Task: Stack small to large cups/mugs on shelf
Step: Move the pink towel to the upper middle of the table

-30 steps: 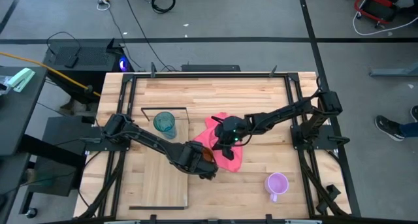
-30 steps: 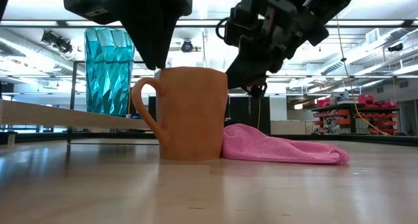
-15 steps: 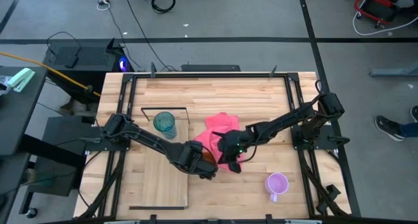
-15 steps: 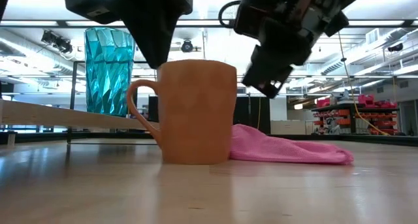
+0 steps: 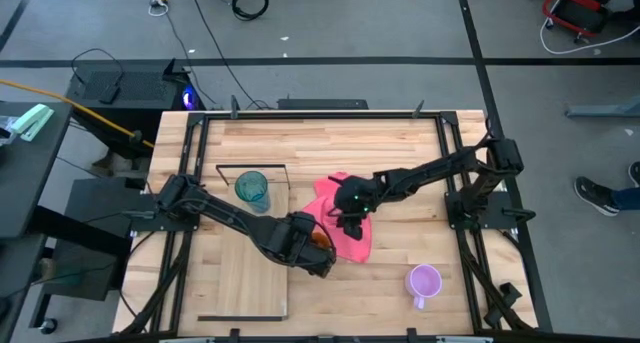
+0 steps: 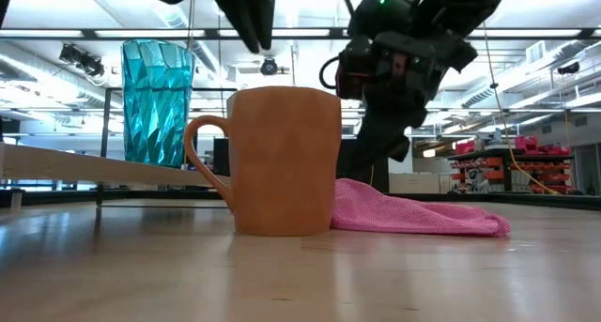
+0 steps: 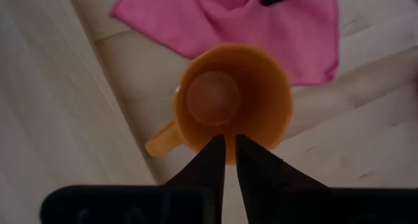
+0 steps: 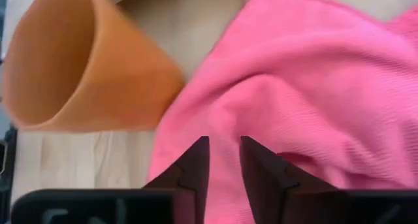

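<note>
The orange mug stands upright on the tabletop just right of the shelf board, its base against the pink cloth. My left gripper hangs above the mug's rim, clear of it, with only a narrow gap between its fingers. My right gripper hovers over the cloth, also narrowly open and touching nothing. The teal tumbler stands on the shelf's far end inside the wire frame. The lilac mug stands at the near right.
The pink cloth lies rumpled, right of and behind the orange mug. The black wire frame rises at the shelf's far end. The near part of the shelf board is bare wood.
My left gripper nudged the orange mug slightly nearer the low camera, then rose off its rim; the mug stays upright on the table. My right gripper swung toward the near edge over the cloth, then drew back toward the far right.
</note>
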Motion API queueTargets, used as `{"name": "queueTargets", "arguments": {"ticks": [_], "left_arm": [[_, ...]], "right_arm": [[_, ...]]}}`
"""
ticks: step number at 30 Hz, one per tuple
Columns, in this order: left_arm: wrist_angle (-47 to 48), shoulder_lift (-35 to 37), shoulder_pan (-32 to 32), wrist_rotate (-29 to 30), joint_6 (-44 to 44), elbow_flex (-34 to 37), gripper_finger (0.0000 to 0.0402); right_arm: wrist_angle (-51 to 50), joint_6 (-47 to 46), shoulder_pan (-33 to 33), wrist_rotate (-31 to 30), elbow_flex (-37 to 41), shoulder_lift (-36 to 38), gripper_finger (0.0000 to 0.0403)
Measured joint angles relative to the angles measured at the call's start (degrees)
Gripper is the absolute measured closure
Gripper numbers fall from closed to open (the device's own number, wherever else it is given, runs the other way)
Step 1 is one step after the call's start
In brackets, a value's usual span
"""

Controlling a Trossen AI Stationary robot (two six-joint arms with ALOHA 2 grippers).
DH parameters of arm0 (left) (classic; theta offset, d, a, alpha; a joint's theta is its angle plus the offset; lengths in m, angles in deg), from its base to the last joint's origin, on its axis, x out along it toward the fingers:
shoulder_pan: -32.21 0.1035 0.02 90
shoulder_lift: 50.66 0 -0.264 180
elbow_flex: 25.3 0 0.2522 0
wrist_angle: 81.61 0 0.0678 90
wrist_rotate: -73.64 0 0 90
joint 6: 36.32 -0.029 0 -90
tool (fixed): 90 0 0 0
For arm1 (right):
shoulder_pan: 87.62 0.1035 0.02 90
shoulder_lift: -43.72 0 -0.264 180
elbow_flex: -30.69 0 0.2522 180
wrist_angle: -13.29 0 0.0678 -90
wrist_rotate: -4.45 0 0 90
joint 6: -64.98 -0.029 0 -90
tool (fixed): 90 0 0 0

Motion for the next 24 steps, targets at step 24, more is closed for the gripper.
{"name": "queueTargets", "arguments": {"ticks": [24], "left_arm": [[0.1, 0.0, -0.1, 0.2, -1.8, -0.1, 0.036]], "right_arm": [[-7.6, 3.5, -1.8, -1.5, 0.2, -1.4, 0.0254]]}}
